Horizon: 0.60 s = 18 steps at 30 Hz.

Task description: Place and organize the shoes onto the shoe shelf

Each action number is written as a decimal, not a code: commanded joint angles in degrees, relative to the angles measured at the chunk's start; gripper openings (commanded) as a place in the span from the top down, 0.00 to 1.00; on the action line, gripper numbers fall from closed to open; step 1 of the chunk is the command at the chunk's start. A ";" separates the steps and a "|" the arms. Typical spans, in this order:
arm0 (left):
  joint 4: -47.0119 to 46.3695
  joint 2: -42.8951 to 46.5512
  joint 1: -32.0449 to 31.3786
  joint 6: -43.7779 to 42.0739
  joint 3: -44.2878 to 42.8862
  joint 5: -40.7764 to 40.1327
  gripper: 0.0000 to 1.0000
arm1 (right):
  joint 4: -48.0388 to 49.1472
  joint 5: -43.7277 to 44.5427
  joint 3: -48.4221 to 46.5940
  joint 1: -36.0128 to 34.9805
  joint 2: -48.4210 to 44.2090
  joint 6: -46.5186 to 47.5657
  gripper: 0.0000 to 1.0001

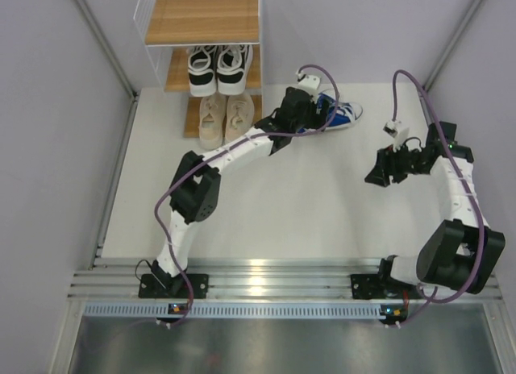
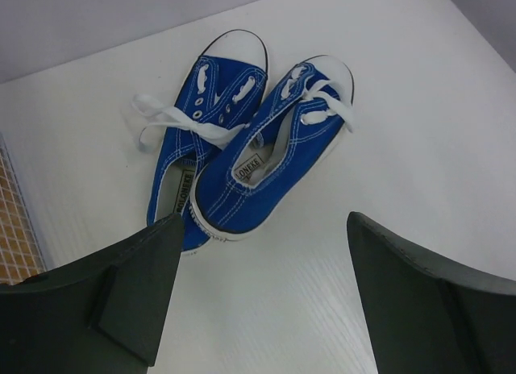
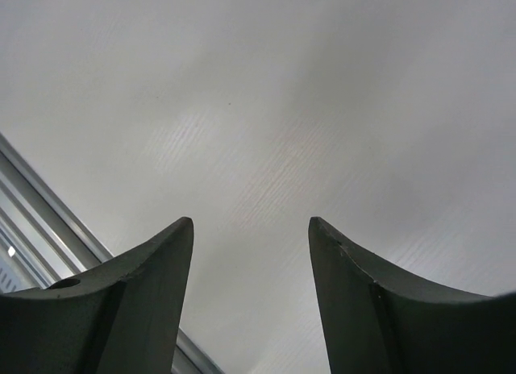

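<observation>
At the upper left of the top view we see the shelf (image 1: 201,19), stepped boards in a white wire frame. The black-and-white pair (image 1: 219,68) stands on the middle board. The beige pair (image 1: 226,118) sits side by side on the lowest board, just below it in the frame.

The left arm (image 1: 234,152) runs from the lower left up toward the centre and ends over the blue pair (image 1: 343,114). That pair lies on the counter (image 1: 266,205), just right of the shelf.

In the left wrist view the blue shoes fill the upper middle, toes toward the top of the frame and touching along their sides. The right-hand one seems to lap over the other's edge, though the angle leaves us unsure. Their white laces trail loose to the left. The left tool (image 2: 264,245) has its fingers (image 2: 137,285) spread wide at the bottom of that frame, gripping nothing, with bare counter between them and the heels just above the gap.

At the right of the top view the right arm (image 1: 459,189) bends back toward the centre, well apart from all the shoes. In its wrist view the right tool (image 3: 251,237) is parted too, with only white counter between the fingers (image 3: 137,301) and a metal rail (image 3: 48,205) at the lower left.
</observation>
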<state>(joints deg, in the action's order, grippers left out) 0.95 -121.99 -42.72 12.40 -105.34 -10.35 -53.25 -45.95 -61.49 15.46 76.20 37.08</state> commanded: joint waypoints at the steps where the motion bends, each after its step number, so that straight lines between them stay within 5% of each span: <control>1: -6.84 -5.34 1.40 -4.59 -7.49 -3.98 0.12 | 0.61 0.34 0.23 0.44 -3.69 1.33 0.40; 13: -4.74 -16.78 4.05 -5.19 -14.20 3.57 0.25 | 3.42 3.41 6.56 0.45 -10.28 -1.30 0.40; 18: -2.10 -16.26 4.05 -8.44 -10.86 6.13 0.44 | 4.21 4.55 7.18 0.53 -11.08 -2.98 0.40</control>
<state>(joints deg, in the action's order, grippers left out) -2.44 -139.02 -38.54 7.70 -117.19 -6.35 -51.88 -41.93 -54.37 15.51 66.63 35.40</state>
